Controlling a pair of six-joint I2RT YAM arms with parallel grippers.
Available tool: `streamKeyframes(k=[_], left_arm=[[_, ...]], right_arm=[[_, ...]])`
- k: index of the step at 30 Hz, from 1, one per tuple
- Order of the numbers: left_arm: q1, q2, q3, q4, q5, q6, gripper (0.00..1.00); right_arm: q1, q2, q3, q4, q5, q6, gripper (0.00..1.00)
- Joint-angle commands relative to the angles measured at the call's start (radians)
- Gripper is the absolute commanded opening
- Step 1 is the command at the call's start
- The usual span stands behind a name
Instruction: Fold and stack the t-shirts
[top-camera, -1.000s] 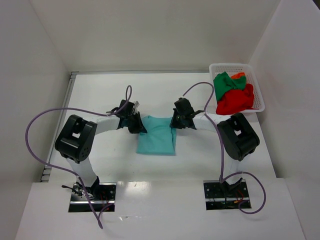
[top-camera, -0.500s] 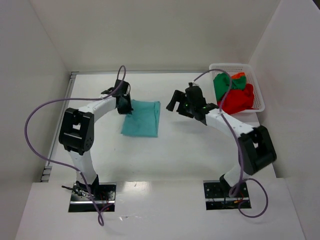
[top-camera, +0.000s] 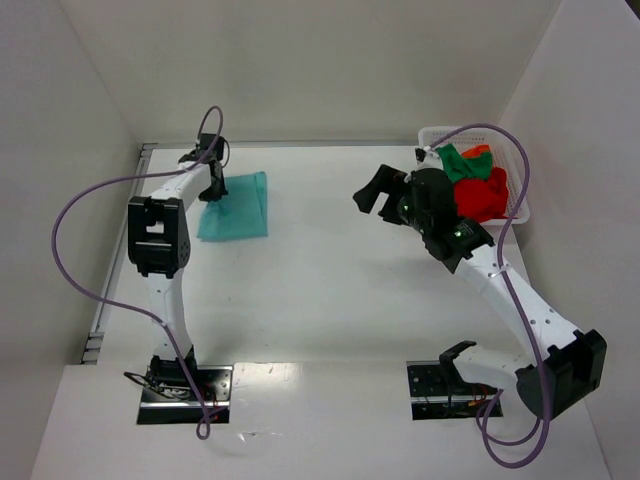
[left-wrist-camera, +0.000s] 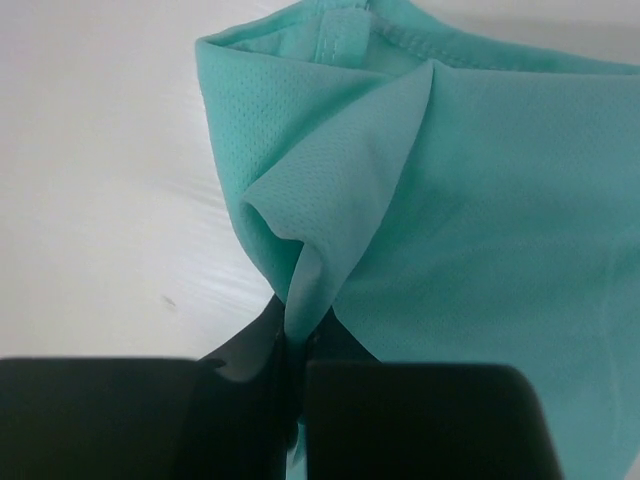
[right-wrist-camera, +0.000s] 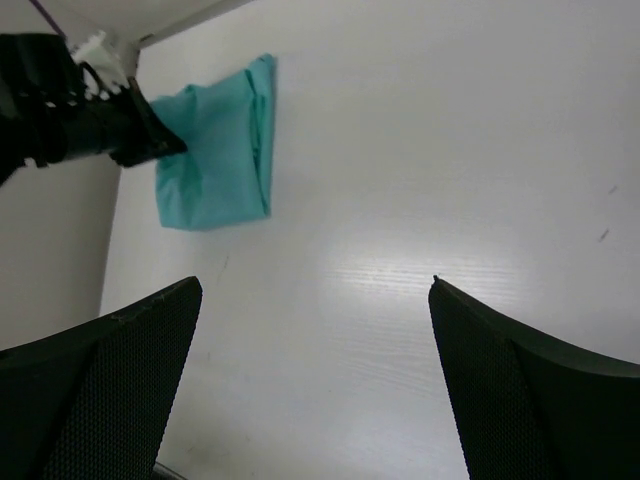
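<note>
The left claw (top-camera: 213, 186) is clamped shut on the teal t-shirt (top-camera: 237, 205). The left wrist view is pretty clear on this: both fingers (left-wrist-camera: 250, 345) are pinched tight on a little peak of bunched cloth (left-wrist-camera: 300, 270), with the rest of the shirt (left-wrist-camera: 470, 200) fanning out ahead of the claw and off to one side. From the overhead camera the shirt is folded into a rough rectangle lying flat on the table (top-camera: 330, 280), with the claw touching the edge nearest the side wall. A hemmed edge (left-wrist-camera: 400, 30) shows at the far end, past the pinched bit.

The right claw (top-camera: 383, 192) is wide open and holding nothing. In its own wrist view the two fingers (right-wrist-camera: 110, 380) sit far apart with only bare tabletop (right-wrist-camera: 400, 150) between them. The teal shirt (right-wrist-camera: 215, 160) is well ahead of it and off to the left, with the left claw (right-wrist-camera: 165, 148) latched on there.

The other shirts are bundled in the white basket (top-camera: 518, 185), which is near the right claw on the side away from the teal one: a green shirt (top-camera: 458, 165), a red shirt (top-camera: 480, 198) and a bit of orange shirt (top-camera: 478, 152) poking out at the back.
</note>
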Motion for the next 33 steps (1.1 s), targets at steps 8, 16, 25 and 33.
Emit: streamKeyframes(k=[8, 16, 25, 33], left_arm=[[0.123, 0.213, 0.379, -0.047, -0.215, 0.170, 0.00], [0.171, 0.544, 1.020, -0.206, -0.262, 0.215, 0.03], [0.215, 0.578, 1.081, -0.216, -0.286, 0.204, 0.24], [0.225, 0.574, 1.174, -0.254, -0.303, 0.166, 1.00]], right_arm=[[-0.005, -0.048, -0.065, -0.059, 0.053, 0.046, 1.00], [-0.005, -0.025, -0.037, -0.041, 0.087, 0.100, 1.00], [-0.014, -0.025, -0.046, -0.042, 0.125, 0.118, 1.00], [-0.014, -0.059, -0.074, -0.033, 0.125, 0.118, 1.00]])
